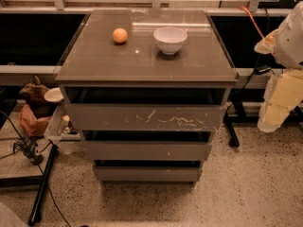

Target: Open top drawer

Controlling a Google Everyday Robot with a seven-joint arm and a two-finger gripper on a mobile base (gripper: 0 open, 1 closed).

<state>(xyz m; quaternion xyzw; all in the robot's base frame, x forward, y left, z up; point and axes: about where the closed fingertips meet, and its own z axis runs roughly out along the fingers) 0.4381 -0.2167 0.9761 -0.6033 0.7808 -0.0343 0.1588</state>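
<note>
At far right, clear of the cabinet, the gripper hangs pale, pointing down toward the speckled floor; it is wide open. Left of the gripper, about level with it, well apart: the top drawer, scratched front, dark gap above, untouched. Lower left of the gripper: two narrower drawers. Up-left, on the cabinet: white bowl nearer, orange ball farther, apart from each other.
</note>
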